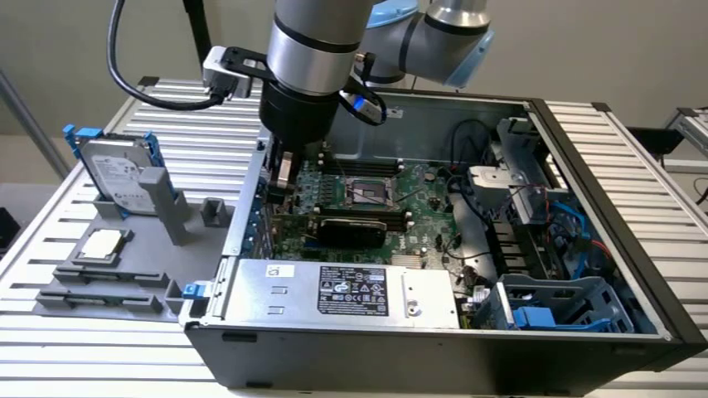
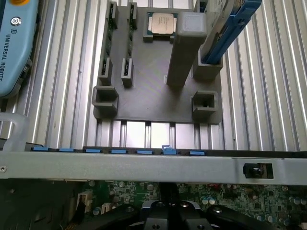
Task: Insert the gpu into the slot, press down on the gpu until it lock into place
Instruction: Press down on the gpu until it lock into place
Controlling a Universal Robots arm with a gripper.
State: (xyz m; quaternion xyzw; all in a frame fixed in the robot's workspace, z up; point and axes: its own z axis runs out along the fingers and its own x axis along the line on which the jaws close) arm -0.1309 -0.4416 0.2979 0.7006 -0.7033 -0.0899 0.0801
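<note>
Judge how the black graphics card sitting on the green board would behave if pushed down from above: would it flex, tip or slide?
The gpu looks like a rigid flat card, so it probably won't flex. Standing on edge across the motherboard, it might tip if pushed off-centre.

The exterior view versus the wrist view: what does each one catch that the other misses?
The exterior view alone takes in the whole open computer case, the silver power-supply box, the gpu standing on edge on the green board, and the robot arm above it. The wrist view alone looks straight down at the case's top edge. Both share the grey holder tray with its processor chip and the green board.
</note>
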